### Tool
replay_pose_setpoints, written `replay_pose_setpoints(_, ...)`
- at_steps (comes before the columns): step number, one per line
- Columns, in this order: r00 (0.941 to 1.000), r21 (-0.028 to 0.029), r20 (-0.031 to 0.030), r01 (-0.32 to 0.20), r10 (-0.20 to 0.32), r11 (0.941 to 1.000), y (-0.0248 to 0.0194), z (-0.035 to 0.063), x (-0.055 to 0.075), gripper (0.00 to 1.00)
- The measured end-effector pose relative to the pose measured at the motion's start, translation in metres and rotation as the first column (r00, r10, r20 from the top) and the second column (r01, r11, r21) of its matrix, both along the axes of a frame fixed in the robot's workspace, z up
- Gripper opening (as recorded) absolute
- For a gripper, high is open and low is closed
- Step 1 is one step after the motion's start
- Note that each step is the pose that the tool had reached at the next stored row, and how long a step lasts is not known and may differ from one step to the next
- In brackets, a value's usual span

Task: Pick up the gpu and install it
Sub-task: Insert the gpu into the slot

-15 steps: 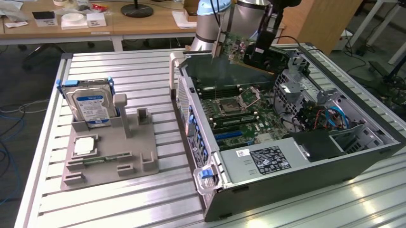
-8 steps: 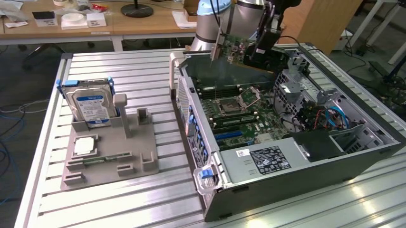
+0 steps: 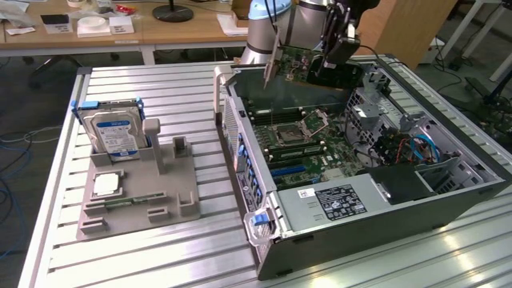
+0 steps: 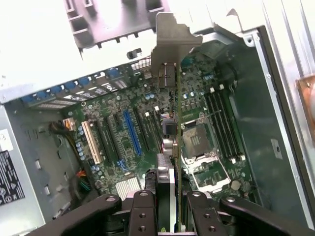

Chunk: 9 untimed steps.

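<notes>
The gpu (image 3: 300,63) hangs above the open computer case (image 3: 376,237), over the motherboard (image 3: 298,139). It is clamped edge-on in my gripper (image 4: 170,216), whose fingers (image 4: 141,212) are set narrow on the card, and its silvery bracket (image 4: 170,44) is turned toward the case's rear wall. I judge it light and stiff but fragile, so I'd trust a hold on the board's edges, never on the components or contact strip. Room looks tight, with the case walls and metal drive cage (image 3: 375,114) near, though the blue slot (image 4: 132,130) below lies unobstructed.
</notes>
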State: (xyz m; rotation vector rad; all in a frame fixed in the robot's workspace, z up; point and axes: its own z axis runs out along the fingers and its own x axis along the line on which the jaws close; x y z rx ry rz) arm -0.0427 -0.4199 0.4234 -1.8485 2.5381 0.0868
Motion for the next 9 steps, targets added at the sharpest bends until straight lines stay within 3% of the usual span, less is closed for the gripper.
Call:
replay_pose_setpoints(5, 0.9959, 0.0001, 0.0000, -0.091, 0.091, 0.9959, 0.0000, -0.0004, 0.0000, 0.28)
replay_pose_setpoints(9, 0.9866, 0.0001, 0.0000, -0.163, 0.163, 0.9866, 0.0000, -0.0008, 0.0000, 0.28)
